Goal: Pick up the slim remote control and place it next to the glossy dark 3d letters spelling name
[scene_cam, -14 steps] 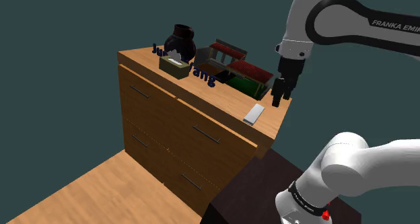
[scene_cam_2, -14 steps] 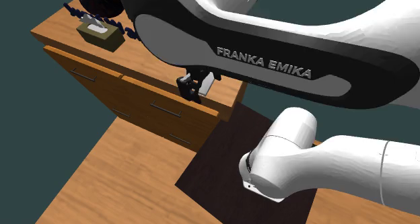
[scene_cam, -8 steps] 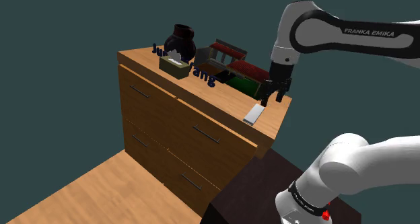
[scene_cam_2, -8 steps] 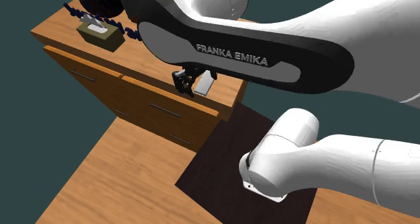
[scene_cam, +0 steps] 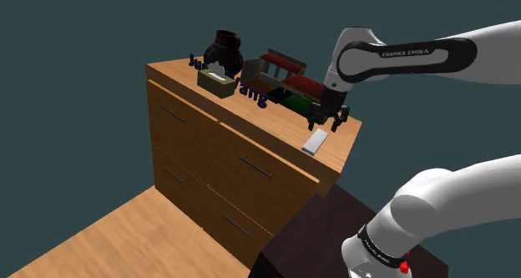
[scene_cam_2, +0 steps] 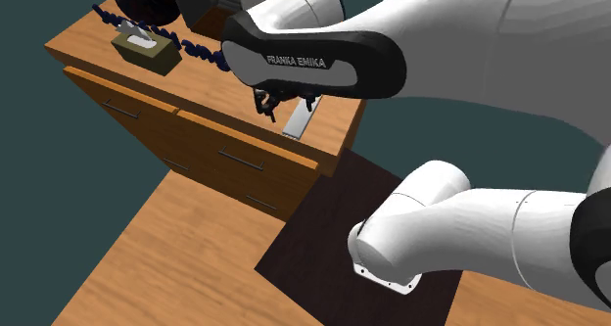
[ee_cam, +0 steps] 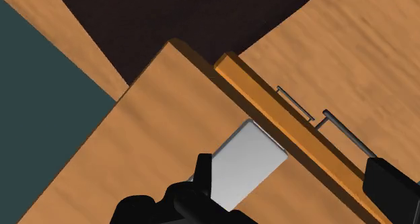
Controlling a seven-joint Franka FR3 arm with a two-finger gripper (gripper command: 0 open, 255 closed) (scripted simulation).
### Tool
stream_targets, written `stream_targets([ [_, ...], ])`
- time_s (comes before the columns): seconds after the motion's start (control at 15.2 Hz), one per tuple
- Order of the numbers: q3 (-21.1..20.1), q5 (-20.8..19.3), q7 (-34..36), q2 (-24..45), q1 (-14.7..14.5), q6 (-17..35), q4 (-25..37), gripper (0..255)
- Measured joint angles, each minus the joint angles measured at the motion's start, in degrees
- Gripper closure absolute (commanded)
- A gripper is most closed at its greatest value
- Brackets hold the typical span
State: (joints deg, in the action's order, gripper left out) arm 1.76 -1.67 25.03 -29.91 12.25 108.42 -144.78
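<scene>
The slim remote point(scene_cam: 315, 141) is a flat light-grey slab lying near the end of the wooden dresser top point(scene_cam: 275, 122), close to its front edge. It also lies under the hand in the second exterior view point(scene_cam_2: 298, 124). My gripper point(scene_cam: 329, 120) hovers just above and slightly behind it, open and holding nothing. In the wrist view the remote point(ee_cam: 246, 163) lies below, beside one black finger point(ee_cam: 202, 179), while the other finger point(ee_cam: 389, 188) stands far off. The dark blue glossy letters point(scene_cam: 252, 92) run along the middle of the top, toward the far end point(scene_cam_2: 201, 48).
An olive tissue box point(scene_cam: 217, 82) and a black vase point(scene_cam: 224, 51) stand by the letters. A rack with red and green parts point(scene_cam: 292, 84) sits at the back, close behind my gripper. The dresser has handled drawers point(scene_cam: 255, 166). A dark mat point(scene_cam_2: 333, 246) lies on the wooden floor.
The arm has shifted a little toward the shoulder view's left, carrying the gripper from above the dresser's end to just above the remote. The fingers stayed open. The remote has not moved.
</scene>
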Motion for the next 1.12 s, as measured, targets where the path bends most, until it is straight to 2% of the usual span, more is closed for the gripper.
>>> stream_targets([
  [0.46, 2.3, -1.1, 12.5, 10.3, 7.0, 14.9, -0.6, 0],
  [0.66, 3.2, -1.5, 17.6, 13.0, 9.4, 19.4, -0.8, 0],
  [1.12, 3.7, -1.6, 18.7, 17.1, 10.0, 26.3, -3.1, 0],
])
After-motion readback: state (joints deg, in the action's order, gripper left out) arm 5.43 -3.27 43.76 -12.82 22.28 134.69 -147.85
